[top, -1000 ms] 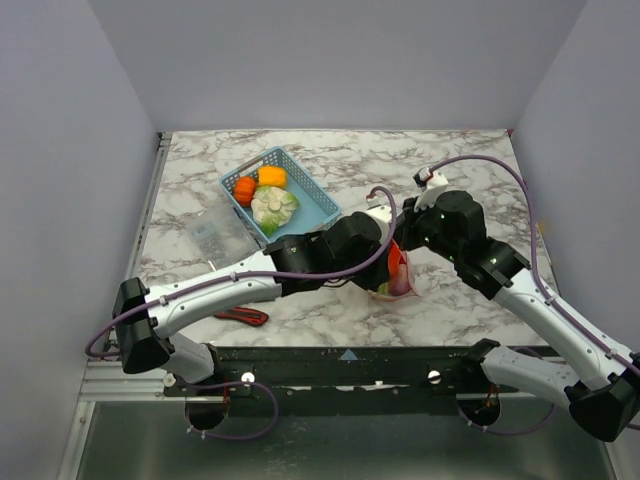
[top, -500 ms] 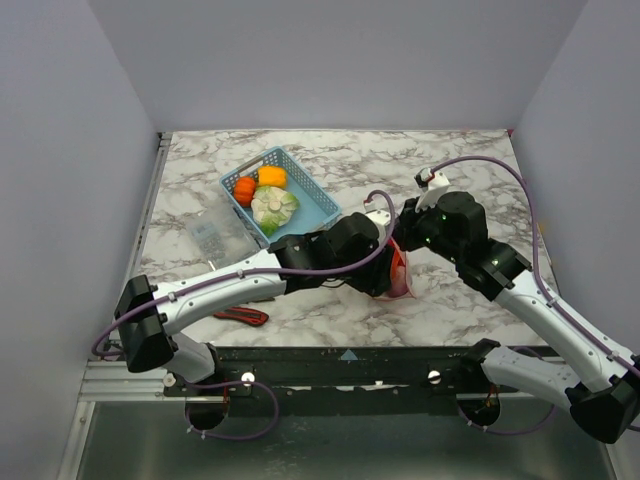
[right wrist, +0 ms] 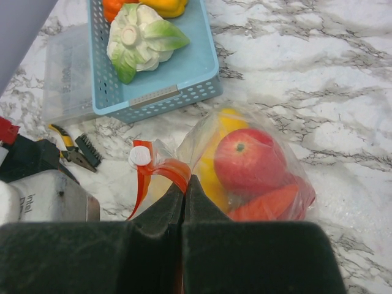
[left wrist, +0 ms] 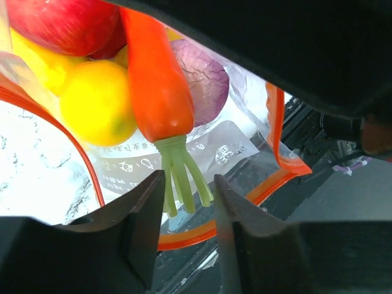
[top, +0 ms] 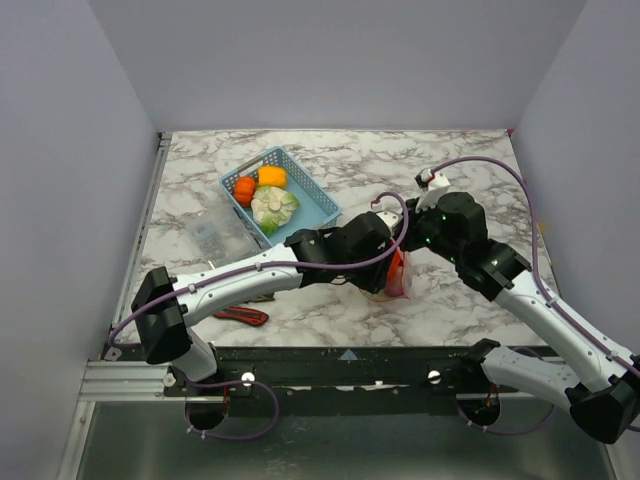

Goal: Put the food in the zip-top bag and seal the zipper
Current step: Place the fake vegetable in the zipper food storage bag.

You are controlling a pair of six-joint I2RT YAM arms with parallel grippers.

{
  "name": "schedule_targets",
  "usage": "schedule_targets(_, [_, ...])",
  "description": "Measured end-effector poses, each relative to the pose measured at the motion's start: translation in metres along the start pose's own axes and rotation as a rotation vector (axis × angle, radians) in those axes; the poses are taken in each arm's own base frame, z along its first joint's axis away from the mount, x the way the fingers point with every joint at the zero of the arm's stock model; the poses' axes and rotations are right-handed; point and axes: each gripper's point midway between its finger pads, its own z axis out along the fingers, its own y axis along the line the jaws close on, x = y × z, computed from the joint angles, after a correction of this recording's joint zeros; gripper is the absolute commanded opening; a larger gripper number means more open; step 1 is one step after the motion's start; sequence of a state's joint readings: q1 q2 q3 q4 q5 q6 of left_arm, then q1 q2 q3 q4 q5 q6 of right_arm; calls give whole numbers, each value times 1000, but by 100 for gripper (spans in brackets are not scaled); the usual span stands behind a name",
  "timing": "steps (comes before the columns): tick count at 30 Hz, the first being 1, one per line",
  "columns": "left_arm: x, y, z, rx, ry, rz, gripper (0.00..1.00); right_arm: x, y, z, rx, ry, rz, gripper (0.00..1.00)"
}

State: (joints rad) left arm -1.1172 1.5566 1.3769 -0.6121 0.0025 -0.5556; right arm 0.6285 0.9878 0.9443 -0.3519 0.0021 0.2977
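Observation:
The zip-top bag lies on the marble near the front middle. It holds a red apple, an orange carrot, a yellow fruit and a purple cabbage. My right gripper is shut on the bag's mouth at the orange-red zipper and holds it up. My left gripper is open at the bag's mouth. The carrot's green stalk hangs between its fingers, not pinched. The zipper strip curves round below.
A blue lattice basket at the back left holds a white-green cabbage, an orange pepper and a red-orange tomato. A clear packet lies beside it. A red utility knife lies near the front edge.
My left arm has moved lower, with its gripper now over the bag's mouth. The green stalk that showed at the bag's front is now hidden. The right gripper has kept its hold.

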Motion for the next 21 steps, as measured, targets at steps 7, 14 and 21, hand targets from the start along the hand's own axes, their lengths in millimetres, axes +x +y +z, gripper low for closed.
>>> schedule_targets(7, [1,6,1,-22,10,11,51,-1,1,0,-6,-5,0,1])
schedule_targets(14, [20,16,8,-46,54,10,17,0,6,0,-32,-1,0,1])
schedule_targets(21, [20,16,7,-47,57,14,0,3,13,1,-77,6,-1,1])
